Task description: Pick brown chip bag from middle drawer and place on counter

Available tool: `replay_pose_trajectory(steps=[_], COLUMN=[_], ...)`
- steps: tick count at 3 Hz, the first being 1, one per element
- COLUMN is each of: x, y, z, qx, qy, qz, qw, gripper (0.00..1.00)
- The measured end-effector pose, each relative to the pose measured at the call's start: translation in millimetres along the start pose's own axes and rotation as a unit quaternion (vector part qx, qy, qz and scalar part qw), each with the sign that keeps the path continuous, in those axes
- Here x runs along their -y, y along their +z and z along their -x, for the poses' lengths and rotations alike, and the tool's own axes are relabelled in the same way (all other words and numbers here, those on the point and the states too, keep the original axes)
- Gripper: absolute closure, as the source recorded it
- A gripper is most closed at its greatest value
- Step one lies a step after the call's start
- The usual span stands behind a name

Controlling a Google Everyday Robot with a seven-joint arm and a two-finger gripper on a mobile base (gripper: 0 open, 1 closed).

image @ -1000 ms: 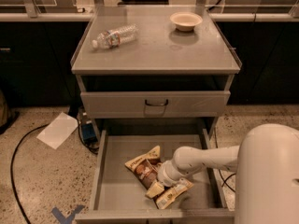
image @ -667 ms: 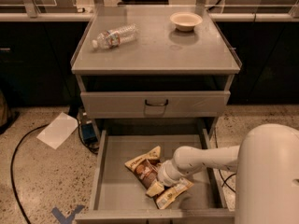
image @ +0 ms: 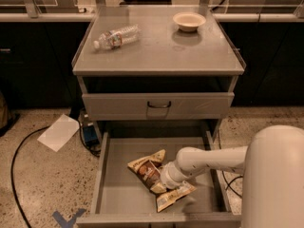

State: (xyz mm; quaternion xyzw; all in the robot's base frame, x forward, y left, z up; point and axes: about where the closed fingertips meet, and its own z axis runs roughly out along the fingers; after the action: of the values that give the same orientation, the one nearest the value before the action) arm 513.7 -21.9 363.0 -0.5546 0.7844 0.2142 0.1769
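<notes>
The brown chip bag point(image: 148, 171) lies on the floor of the open middle drawer point(image: 118, 184), a crinkly brown and tan bag stretching from the centre toward the front right. My gripper point(image: 164, 180) is down in the drawer on top of the bag's middle, at the end of my white arm point(image: 213, 159) that reaches in from the right. Its fingertips are hidden under the wrist. The counter point(image: 156, 46) is the grey cabinet top above.
A clear water bottle point(image: 117, 36) lies on the counter's left and a cream bowl point(image: 189, 21) stands at its back right. A shut drawer front with a dark handle point(image: 158, 105) sits above the open drawer. White paper point(image: 59, 132) and cables lie on the floor left.
</notes>
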Motion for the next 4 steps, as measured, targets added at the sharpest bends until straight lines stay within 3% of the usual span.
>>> replay_pose_trajectory(steps=[1,2,3,4], x=[-31.4,-55.4,-57.3,-57.3], y=[-37.2,-110.4,-212.9,-212.9], z=[26.4,81.2,152.2,152.3], qx=[0.019,0.039,0.046,0.046], qy=[-0.008,-0.048,-0.104,-0.104], qz=[0.0,-0.018,-0.063,-0.063], qw=[0.9998,0.9979,0.9915,0.9915], gripper=[1.0,1.0,1.0,1.0])
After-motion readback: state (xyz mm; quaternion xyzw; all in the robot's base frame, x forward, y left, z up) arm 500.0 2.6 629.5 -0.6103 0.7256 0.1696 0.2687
